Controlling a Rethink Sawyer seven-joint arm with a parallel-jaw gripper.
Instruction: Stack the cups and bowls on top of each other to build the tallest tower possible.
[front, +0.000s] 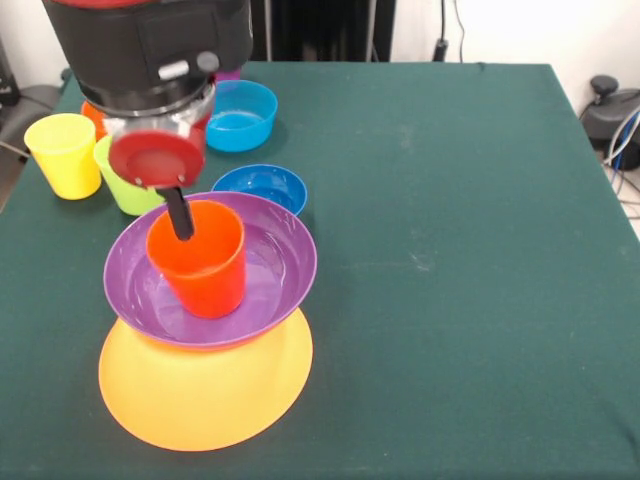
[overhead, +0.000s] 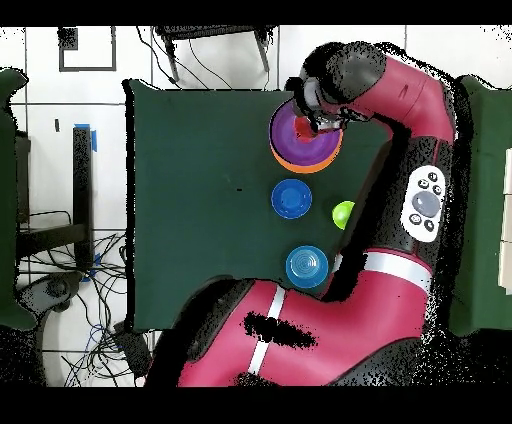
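1. Gripper (front: 181, 222) hangs straight over the tapered orange-red plastic cup (front: 200, 262); one black finger dips inside the cup's far rim, and whether the jaws are spread or pressed together cannot be told

2. That cup stands upright in the wide shallow purple plastic bowl (front: 262, 290), which sits on the very large upturned yellow-orange plastic bowl (front: 205, 395), forming the tower

3. Beyond the purple bowl lie the remaining pieces: a dark blue bowl (front: 262, 185) just beside its far rim, a lime green cup (front: 122, 188), a yellow cup (front: 62, 152) and a light blue bowl (front: 242, 113), so any next pick probably lies away from the tower, past its far rim
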